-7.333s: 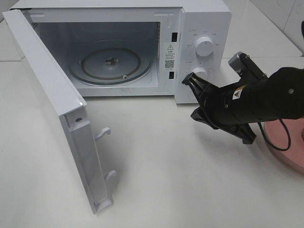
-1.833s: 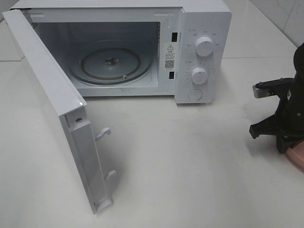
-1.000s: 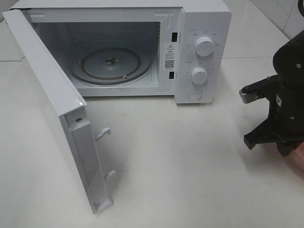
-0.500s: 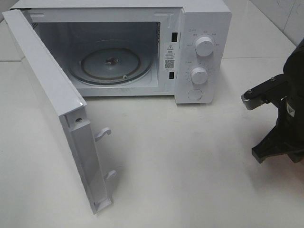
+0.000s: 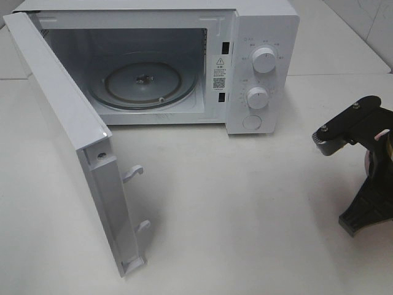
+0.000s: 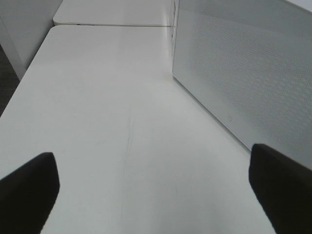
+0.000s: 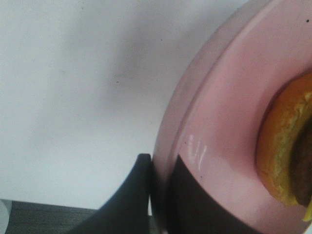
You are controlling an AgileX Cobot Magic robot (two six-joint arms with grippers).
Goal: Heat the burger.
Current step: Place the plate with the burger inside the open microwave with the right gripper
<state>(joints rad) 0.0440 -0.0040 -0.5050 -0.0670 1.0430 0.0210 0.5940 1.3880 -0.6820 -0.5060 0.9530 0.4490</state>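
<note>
The burger [image 7: 285,146] lies on a pink plate [image 7: 229,97]; only its golden bun edge and a bit of dark patty show in the right wrist view. My right gripper [image 7: 159,168] is shut on the plate's rim, one finger above it and one below. In the high view only the right arm [image 5: 368,184] shows at the right edge, and the burger is out of view there. My left gripper [image 6: 156,195] is open and holds nothing, well above the table beside the microwave.
The white microwave [image 5: 264,37] stands at the back, its door [image 5: 73,141] swung wide open to the left. Its glass turntable [image 5: 142,83] is bare. Two knobs [image 5: 263,60] sit on its right panel. White table [image 5: 233,203] lies in front.
The right arm has shifted right and toward the table's front edge, partly leaving the high view. The microwave and its door have not moved.
</note>
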